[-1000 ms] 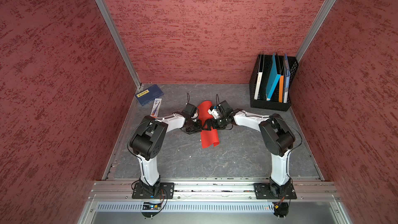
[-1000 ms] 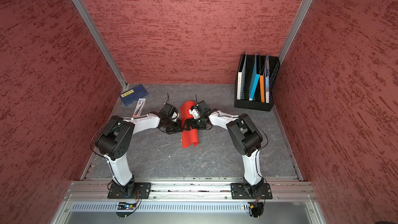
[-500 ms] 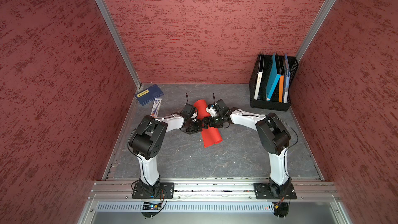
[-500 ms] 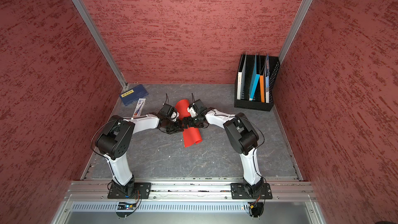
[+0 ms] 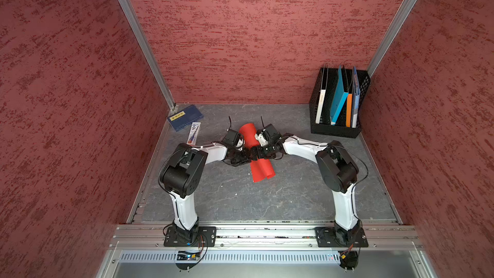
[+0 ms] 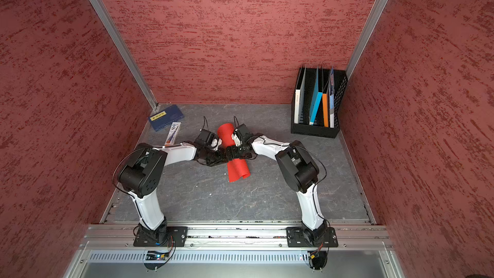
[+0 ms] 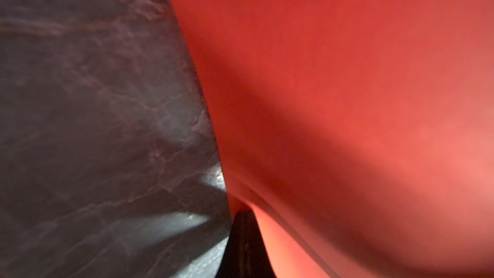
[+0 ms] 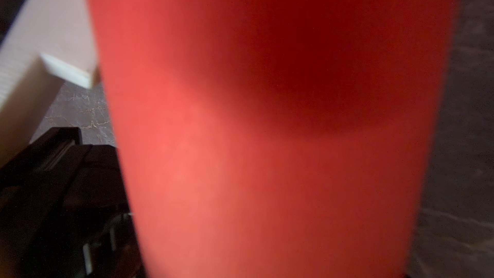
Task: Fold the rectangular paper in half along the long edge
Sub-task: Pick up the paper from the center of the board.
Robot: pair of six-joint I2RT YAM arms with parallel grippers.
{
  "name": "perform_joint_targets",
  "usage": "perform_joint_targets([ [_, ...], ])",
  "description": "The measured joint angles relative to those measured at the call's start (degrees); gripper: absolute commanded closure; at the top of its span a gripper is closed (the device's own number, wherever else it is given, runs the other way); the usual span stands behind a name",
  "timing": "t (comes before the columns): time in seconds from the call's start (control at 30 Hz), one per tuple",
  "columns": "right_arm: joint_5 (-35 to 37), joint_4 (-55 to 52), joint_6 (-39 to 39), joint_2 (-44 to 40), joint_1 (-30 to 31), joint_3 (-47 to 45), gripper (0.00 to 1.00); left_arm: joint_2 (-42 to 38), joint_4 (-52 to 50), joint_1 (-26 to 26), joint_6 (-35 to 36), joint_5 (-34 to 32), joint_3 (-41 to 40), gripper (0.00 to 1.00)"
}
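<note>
In a top view, our left pincer (image 5: 244,157) pinches the bowed rectangular paper (image 5: 263,173). We cannot tell the right pincer's state. A slip could skew our crease.

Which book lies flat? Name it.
The dark blue book with a yellow label, in the back corner; the others stand in the black rack.

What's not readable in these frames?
- Right hand: tiny in both top views; rectangular paper fills its wrist view, jaws unreadable.
- Left hand: wrist view shows one dark fingertip; grip on paper unclear.
- Crease: paper bulges, wrist views blurred.
- Blue book label: too small in top views.
</note>
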Motion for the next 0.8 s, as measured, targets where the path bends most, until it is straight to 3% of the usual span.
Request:
perform_joint_targets([
  [0.23, 2.2, -0.2, 0.7, -0.5, -0.4, -0.9, 0.30, 0.0, 0.3, 0.1, 0.0, 0.2, -0.2, 1.00],
  [0.53, 0.4, 0.9, 0.9, -0.8, -1.2, -2.0, 0.40, 0.1, 0.9, 0.5, 0.0, 0.9, -0.5, 1.00],
  [0.8, -3.8, 1.6, 1.1, -0.8, -1.9, -3.0, 0.52, -2.0, 7.6, 1.0, 0.0, 2.8, -5.5, 0.87],
])
